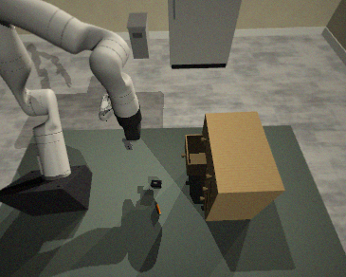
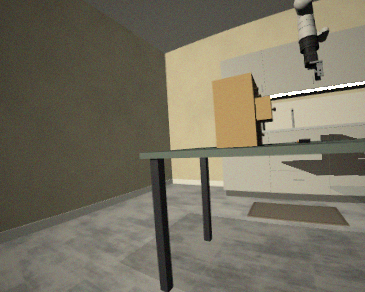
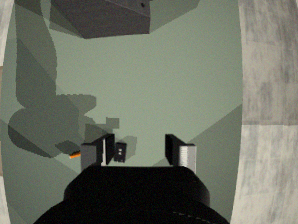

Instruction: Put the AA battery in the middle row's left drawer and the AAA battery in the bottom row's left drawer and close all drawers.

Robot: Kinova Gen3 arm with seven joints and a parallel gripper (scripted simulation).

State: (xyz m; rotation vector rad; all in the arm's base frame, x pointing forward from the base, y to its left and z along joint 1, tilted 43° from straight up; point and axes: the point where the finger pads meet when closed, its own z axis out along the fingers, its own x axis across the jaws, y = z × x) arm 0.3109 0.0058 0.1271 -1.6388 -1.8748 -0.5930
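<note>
The chest [image 1: 245, 152] [image 2: 233, 110] stands upright, its fronts facing the arm's base. Its left middle-row drawer [image 1: 195, 170] [image 2: 263, 108] is pulled partly out and looks level; no battery can be made out in it. The other drawers look in, though the lower fronts are in shadow. An orange battery with a dark end [image 1: 158, 209] [image 3: 75, 155] lies on the table; its size, AA or AAA, cannot be told. A second battery cannot be made out. My gripper [image 1: 127, 143] [image 2: 318, 75] [image 3: 139, 144] is open and empty, high above the table, left of the chest in the top view.
A small black block with pale dots [image 1: 156, 183] [image 3: 120, 152] lies near the orange battery, between it and the open drawer's side of the table. The arm's dark base [image 1: 60, 194] [image 3: 110, 20] stands at the left in the top view. Knobs stick out from the chest's fronts.
</note>
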